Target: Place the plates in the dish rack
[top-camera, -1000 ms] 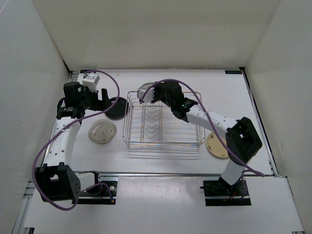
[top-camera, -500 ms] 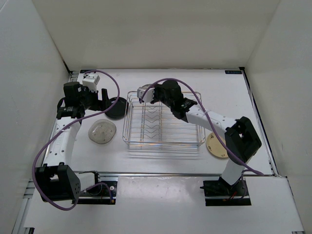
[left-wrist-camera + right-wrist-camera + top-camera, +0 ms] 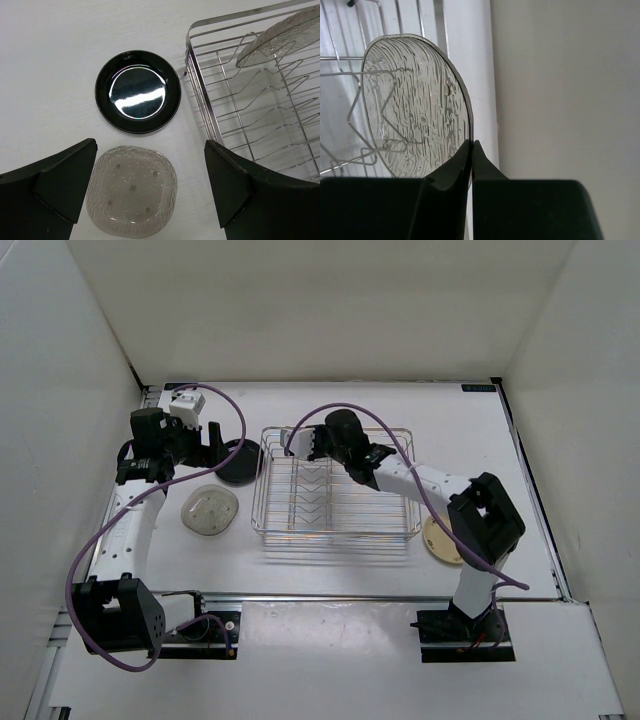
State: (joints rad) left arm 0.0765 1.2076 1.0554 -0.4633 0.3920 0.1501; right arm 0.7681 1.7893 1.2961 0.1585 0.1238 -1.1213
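Note:
The chrome wire dish rack [image 3: 335,492] stands mid-table. My right gripper [image 3: 303,444] is shut on the rim of a clear ribbed glass plate [image 3: 415,105]. It holds the plate on edge over the rack's back-left corner, among the V dividers [image 3: 355,115]. The same plate shows in the left wrist view [image 3: 280,35]. My left gripper [image 3: 150,150] is open and empty, hovering above a glossy black plate [image 3: 138,92] and a translucent rounded plate [image 3: 132,189], both flat on the table left of the rack. A cream-yellow plate [image 3: 443,538] lies right of the rack.
White enclosure walls surround the table on the left, back and right. The rack's left rim [image 3: 200,85] is close to the black plate. Purple cables loop above both arms.
My right gripper has moved down with the glass plate, bringing it lower over the rack's back-left corner. The left arm and the plates on the table have not moved.

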